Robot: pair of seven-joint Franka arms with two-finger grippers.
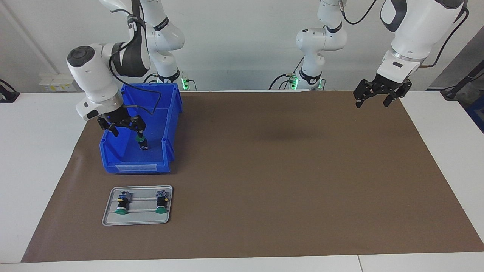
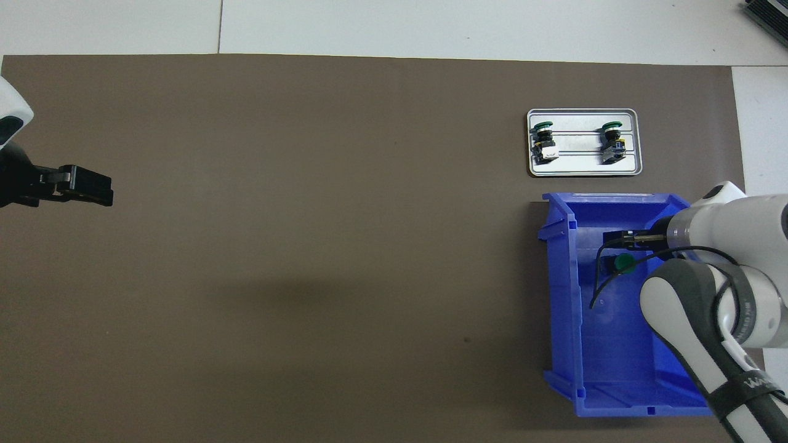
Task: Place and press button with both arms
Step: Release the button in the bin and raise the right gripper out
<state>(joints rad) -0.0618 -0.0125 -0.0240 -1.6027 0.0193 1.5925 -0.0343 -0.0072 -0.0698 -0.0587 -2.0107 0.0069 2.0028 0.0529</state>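
Observation:
A button with a green cap stands in the blue bin toward the right arm's end of the table; it also shows in the overhead view. My right gripper reaches down into the bin with its fingers spread, and its fingertips are still well above the button's cap. In the overhead view the right gripper sits over the same spot. My left gripper is open and empty, raised over the mat's edge at the left arm's end, waiting; it also shows in the overhead view.
A small metal tray lies on the brown mat, farther from the robots than the bin. Two more green-capped buttons lie on their sides on it. The tray and the bin also show in the overhead view.

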